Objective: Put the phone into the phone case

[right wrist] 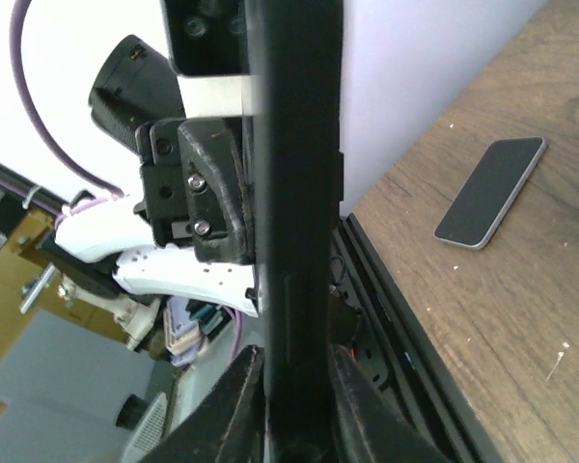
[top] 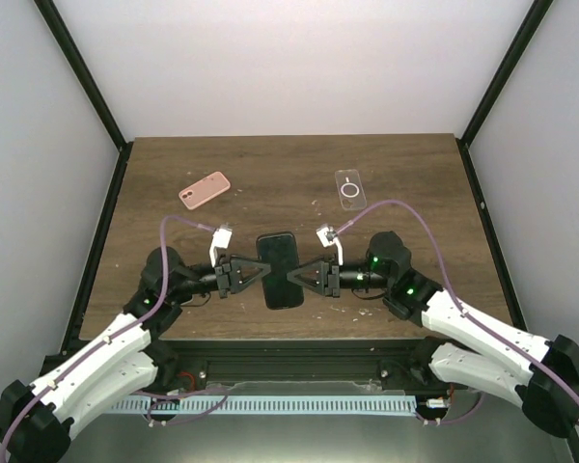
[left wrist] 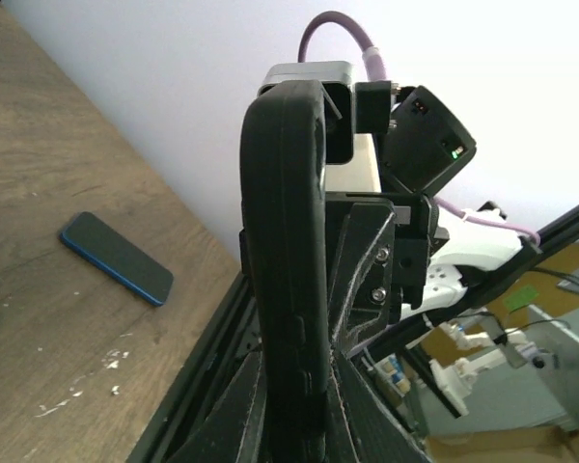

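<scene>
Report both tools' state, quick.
Left tool: closed on the black phone case.
Right tool: closing on the same case, opposite edge.

Dark wood table (top: 270,164). Clear case (top: 350,189) lies flat on it. Pink phone or case (top: 205,190) left of clear case, well apart, tilted. White specks (left wrist: 106,362) scattered.

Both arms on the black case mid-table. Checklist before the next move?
1. Left grip: ok. Left gripper jaws pinch the black case at its left edge.
2. Right grip: cannot tell. Right gripper jaws flank the right edge, but contact is unclear.
3. Case attitude: ok. It is flat, broad face up, between the two arms.
4. Case filled or empty: cannot tell.
5. Bystanders: ok. Pink item and clear case lie farther back, apart from both arms.
</scene>
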{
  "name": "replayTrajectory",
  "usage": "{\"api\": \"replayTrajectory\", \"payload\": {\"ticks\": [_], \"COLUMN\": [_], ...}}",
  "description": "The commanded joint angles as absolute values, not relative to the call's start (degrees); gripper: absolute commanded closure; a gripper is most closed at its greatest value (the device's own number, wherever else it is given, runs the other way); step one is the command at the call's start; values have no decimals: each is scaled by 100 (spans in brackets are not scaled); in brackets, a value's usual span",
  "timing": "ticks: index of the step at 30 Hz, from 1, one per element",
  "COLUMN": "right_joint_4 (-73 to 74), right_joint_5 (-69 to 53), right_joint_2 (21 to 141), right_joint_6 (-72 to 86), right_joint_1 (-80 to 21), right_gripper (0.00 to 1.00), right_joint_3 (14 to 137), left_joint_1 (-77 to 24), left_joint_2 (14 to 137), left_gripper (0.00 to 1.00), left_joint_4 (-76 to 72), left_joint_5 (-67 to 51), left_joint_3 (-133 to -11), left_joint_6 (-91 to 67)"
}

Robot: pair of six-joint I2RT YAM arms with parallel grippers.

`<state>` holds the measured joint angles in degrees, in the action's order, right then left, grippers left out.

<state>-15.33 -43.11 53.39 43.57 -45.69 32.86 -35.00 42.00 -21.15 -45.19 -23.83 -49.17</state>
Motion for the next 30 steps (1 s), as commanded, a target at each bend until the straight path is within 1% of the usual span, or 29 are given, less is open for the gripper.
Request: {"api": "replayTrajectory", "payload": {"ticks": [1, 3, 5, 8, 9, 11, 15, 16, 18, 19, 24, 26, 30], "right_joint_4": [-1975, -1966, -1934, -1888, -1814, -1418, -784, -779, -809, -832, -917, -762, -542], "right_joint_5": [-4216, -4074, -3970, -3891, -3873, -3819, -3530, -3477, -3464, -3522, -4024, -4263, -4415], "right_joint_2": [5319, 5309, 5324, 5392, 5429, 5548, 5722, 5742, 5839, 5946, 6818, 7275, 8119], "right_joint_6": [4746, 4818, 4889, 4917, 4876, 4681, 4329, 4306, 4270, 4222, 3871, 3648, 3366], "right_joint_1": [-4609, -4610, -4611, -4602, -4605, -4577, -4367, -4285, -4044, -3912, -3237, -2997, -2596], "right_gripper": [91, 98, 99, 99, 99, 99, 99, 99, 99, 99, 99, 97, 98], "right_joint_3": [3493, 3482, 3478, 3461, 3476, 3604, 3728, 3681, 3561, 3521, 3621, 3834, 4237], "left_joint_1": [-3513, -3508, -3512, -3507, -3507, -3508, -3515, -3508, -3510, -3508, -3506, -3501, -3499], "left_joint_2": [4245, 4270, 4271, 4254, 4242, 4217, 4095, 4062, 3991, 3950, 3794, 3824, 3954], "left_gripper": [100, 100, 94, 82, 74, 56, 26, 16, 4, 1, 0, 0, 0], "left_joint_4": [-1803, -1573, -1475, -1164, -966, -494, 545, 810, 1236, 1395, 1786, 1932, 2337], "left_joint_5": [-4485, -4410, -4342, -4099, -4003, -3787, -3124, -2884, -2417, -2205, -1612, -1509, -1262], "left_joint_3": [-2639, -2714, -2749, -2835, -2893, -3034, -3303, -3358, -3428, -3435, -3344, -3346, -3420], "left_joint_6": [-4712, -4686, -4739, -4739, -4691, -4510, -4159, -4096, -3986, -3958, -3967, -3960, -3865]}}
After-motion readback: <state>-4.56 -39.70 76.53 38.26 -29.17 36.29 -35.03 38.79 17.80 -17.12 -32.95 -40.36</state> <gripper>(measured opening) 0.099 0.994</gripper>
